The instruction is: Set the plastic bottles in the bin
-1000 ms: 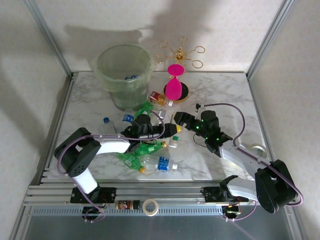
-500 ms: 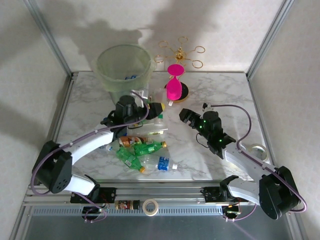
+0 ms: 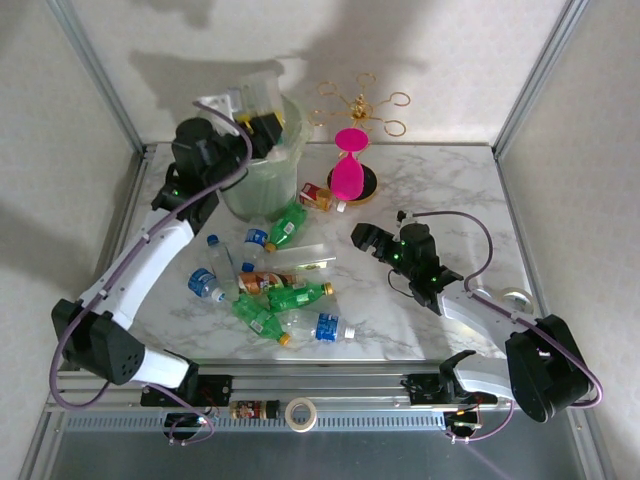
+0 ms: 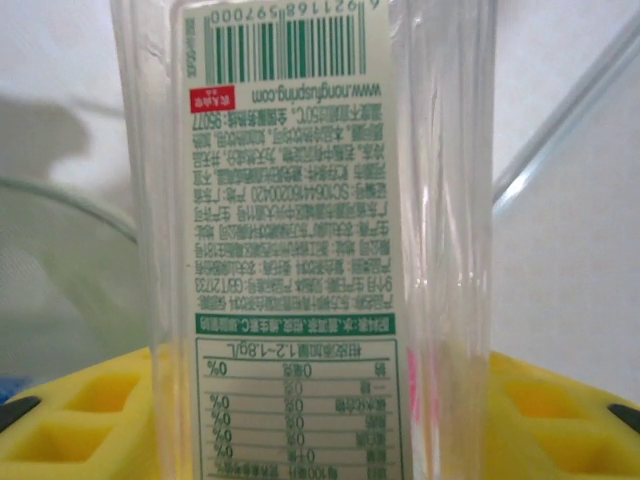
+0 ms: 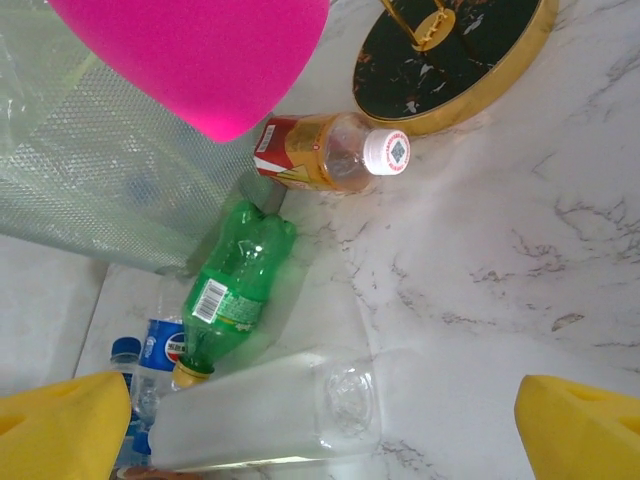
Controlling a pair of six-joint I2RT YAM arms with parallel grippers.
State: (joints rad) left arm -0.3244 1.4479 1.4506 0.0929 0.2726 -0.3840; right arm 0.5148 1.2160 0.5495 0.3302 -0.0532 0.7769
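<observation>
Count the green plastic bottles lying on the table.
3. One green plastic bottle lies beside the translucent pale-green bin, one mid-pile, another just beside that. Others may be hidden inside the bin.

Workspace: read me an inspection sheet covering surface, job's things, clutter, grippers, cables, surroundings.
Surface: marble table, no spill seen.
Job's things: bin at back left; loose bottles lying in front of it.
Clutter: pink hourglass, gold wire stand, tape roll on the front rail.
Grippers: left gripper shut on a clear bottle above the bin; right gripper open, nothing between its fingers.
Cables: purple cables looped along both arms.
Surroundings: white walls, metal frame posts.
</observation>
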